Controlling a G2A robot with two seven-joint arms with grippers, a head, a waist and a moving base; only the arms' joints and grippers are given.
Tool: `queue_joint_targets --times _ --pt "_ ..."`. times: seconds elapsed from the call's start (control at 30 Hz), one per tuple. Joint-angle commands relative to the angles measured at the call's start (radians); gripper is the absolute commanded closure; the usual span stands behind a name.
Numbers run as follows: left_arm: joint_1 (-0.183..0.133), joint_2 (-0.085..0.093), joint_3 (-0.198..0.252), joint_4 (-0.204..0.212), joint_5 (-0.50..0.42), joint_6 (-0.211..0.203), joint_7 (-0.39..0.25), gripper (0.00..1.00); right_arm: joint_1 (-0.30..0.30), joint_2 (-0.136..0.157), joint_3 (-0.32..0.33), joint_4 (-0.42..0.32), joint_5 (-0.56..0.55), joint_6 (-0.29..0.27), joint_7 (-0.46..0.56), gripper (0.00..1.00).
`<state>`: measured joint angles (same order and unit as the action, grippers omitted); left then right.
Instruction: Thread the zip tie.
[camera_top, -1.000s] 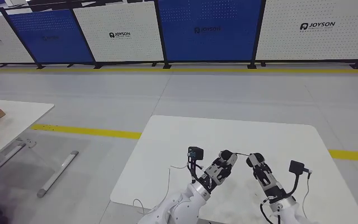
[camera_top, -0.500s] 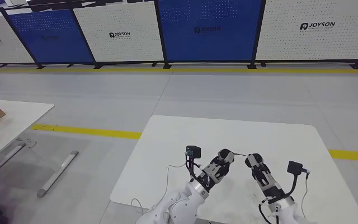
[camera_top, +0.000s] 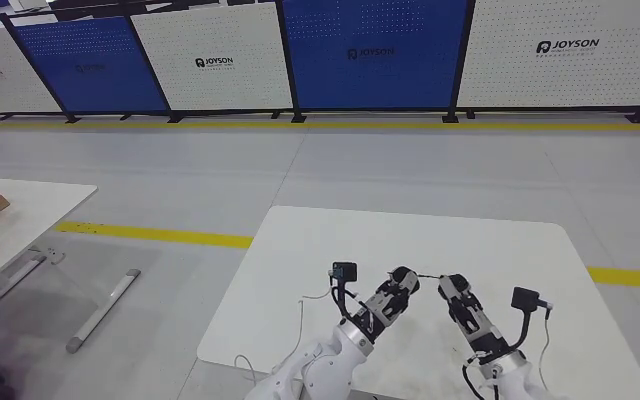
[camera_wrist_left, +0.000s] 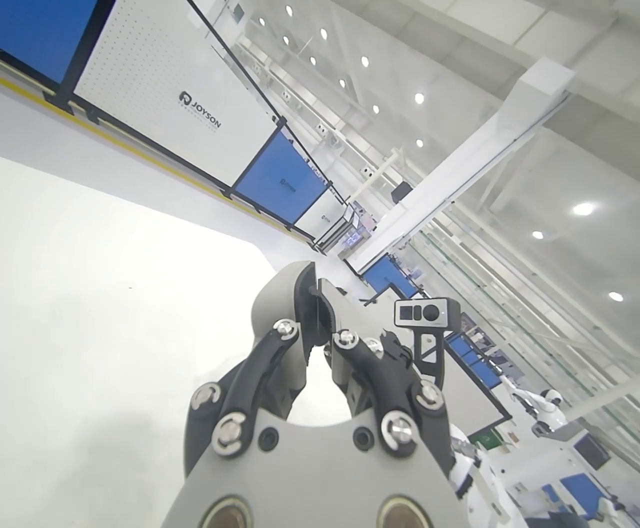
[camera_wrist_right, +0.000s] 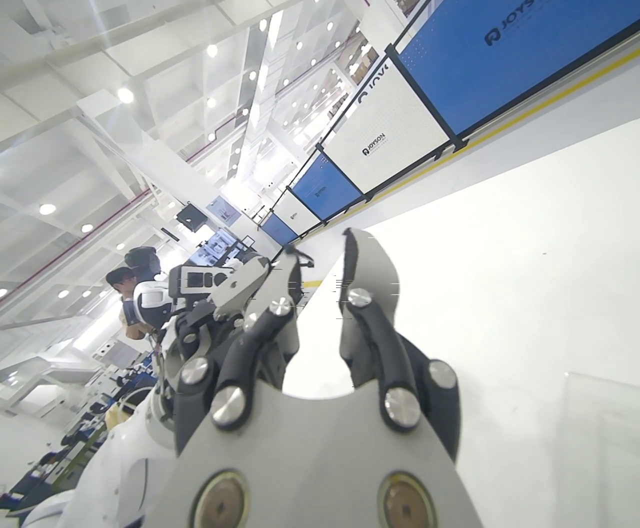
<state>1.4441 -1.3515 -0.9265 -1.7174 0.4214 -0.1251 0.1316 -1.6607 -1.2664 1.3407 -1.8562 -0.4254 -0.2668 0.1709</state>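
A thin black zip tie (camera_top: 425, 277) runs between my two grippers above the near middle of the white table (camera_top: 330, 250). My left gripper (camera_top: 404, 276) is shut on it. In the left wrist view the zip tie (camera_wrist_left: 318, 310) shows as a dark strip pinched between the closed pads of the left gripper (camera_wrist_left: 315, 280). My right gripper (camera_top: 446, 284) is just to the right of the tie's free end. In the right wrist view the right gripper (camera_wrist_right: 320, 250) stands open, with the zip tie's tip (camera_wrist_right: 300, 256) beside one finger, sticking out from the other arm's gripper.
A thin cable (camera_top: 300, 320) hangs off the table's near left edge. Another white table (camera_top: 30, 215) stands far left across bare floor. Blue and white partitions (camera_top: 370, 55) line the back.
Both grippers have drifted slightly to the left, the right one a little more, so the gap between them is narrower. The left gripper has closed on the tie.
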Motion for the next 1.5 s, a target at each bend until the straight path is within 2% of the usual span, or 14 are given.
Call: queue_joint_targets --times 0.0,0.13,0.27,0.37,0.43,0.7,0.73,0.77,0.83,0.93,1.0,1.1,1.27,1.47 --pt "-0.004 -0.002 -0.001 0.0 -0.022 0.011 0.003 1.0 -0.005 0.001 0.004 -0.006 0.003 -0.003 -0.001 0.0" --pt "-0.006 -0.006 -0.003 -0.003 -0.045 0.037 0.014 1.0 -0.014 0.003 0.015 -0.014 0.006 -0.008 0.0 0.0" --pt "-0.002 -0.01 -0.014 -0.02 -0.135 0.071 0.001 1.0 -0.03 0.005 0.032 -0.017 0.029 -0.011 -0.019 0.0" --pt "0.001 -0.008 -0.027 -0.031 -0.141 0.065 -0.005 1.0 -0.043 0.005 0.049 -0.011 0.056 -0.015 -0.047 0.0" --pt "0.001 -0.007 -0.031 -0.035 -0.126 0.054 0.003 1.0 -0.051 0.003 0.048 -0.01 0.122 -0.035 -0.046 0.0" --pt "0.001 -0.007 -0.031 -0.035 -0.126 0.054 0.003 1.0 -0.051 0.003 0.048 -0.01 0.122 -0.035 -0.046 0.0" --pt "0.002 -0.007 -0.031 -0.033 -0.136 0.058 0.0 1.0 -0.047 0.004 0.053 -0.012 0.103 -0.028 -0.054 0.0" --pt "0.004 -0.009 -0.032 -0.035 -0.18 0.07 -0.013 1.0 -0.041 0.005 0.054 -0.018 0.046 -0.03 -0.068 0.0" --pt "0.001 -0.012 -0.041 -0.038 -0.24 0.087 -0.024 1.0 -0.039 0.006 0.051 -0.018 0.001 -0.04 -0.072 0.0" --pt "0.0 -0.014 -0.056 -0.044 -0.318 0.105 -0.041 1.0 -0.027 0.013 0.066 -0.014 -0.085 -0.06 -0.035 0.0" --pt "0.006 -0.015 -0.064 -0.052 -0.36 0.109 -0.043 1.0 -0.013 0.021 0.079 -0.014 -0.179 -0.073 0.01 0.0" --pt "0.01 -0.016 -0.081 -0.061 -0.43 0.107 -0.05 1.0 -0.003 0.028 0.083 -0.017 -0.26 -0.073 0.016 0.0" --pt "0.007 -0.016 -0.09 -0.06 -0.513 0.11 -0.111 1.0 -0.004 0.044 0.05 -0.016 -0.435 -0.073 -0.024 0.0" --pt "0.007 -0.016 -0.09 -0.06 -0.513 0.11 -0.111 1.0 -0.004 0.045 0.048 -0.013 -0.446 -0.073 -0.029 0.0"
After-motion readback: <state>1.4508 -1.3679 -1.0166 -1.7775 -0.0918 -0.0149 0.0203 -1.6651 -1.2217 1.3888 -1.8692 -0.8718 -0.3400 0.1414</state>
